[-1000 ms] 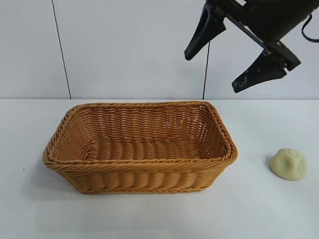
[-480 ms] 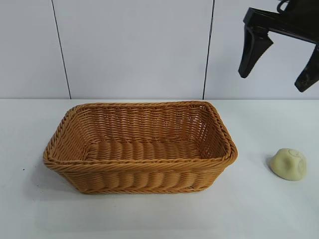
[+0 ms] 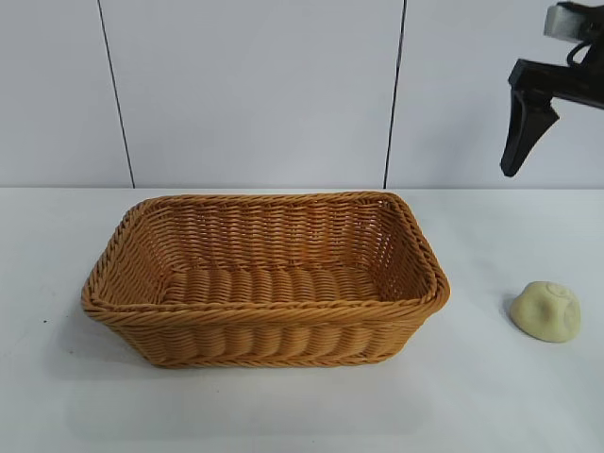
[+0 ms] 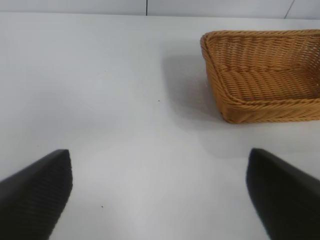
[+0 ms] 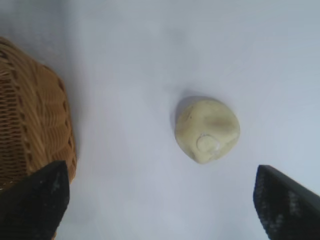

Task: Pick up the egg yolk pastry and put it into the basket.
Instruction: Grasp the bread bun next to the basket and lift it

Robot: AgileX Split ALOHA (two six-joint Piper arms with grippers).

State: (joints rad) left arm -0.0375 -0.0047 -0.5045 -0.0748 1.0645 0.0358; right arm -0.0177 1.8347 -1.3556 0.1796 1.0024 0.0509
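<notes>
Meanwhile, vs. a second ago the right gripper [image 3: 566, 142] has swung from above the basket's [image 3: 264, 283] right end out to the far right of the exterior view, so it's now high over the table [image 3: 491, 396] on the pastry's side. Only one dark finger [image 3: 524, 132] shows at that edge; the other is cut off. Basket and egg yolk pastry [image 3: 546, 310] haven't moved.

Surface: plain white table w/ a pale panelled wall [image 3: 245, 94] behind, thin dark seams running down it. Basket sits mid-table, nothing inside it. Pastry lies on the table to the right of the basket, well apart from it, not in it.

Right wrist view: gripper spread wide, holding nothing, fingertips [image 5: 35, 200] either side of the view, pastry [image 5: 207, 129] on the table between them but below, untouched. Basket corner [image 5: 30, 120] just beside one fingertip.

Left gripper [image 4: 160, 195] also wide open, empty, over bare table left of the basket [image 4: 260, 75], apart from it.
</notes>
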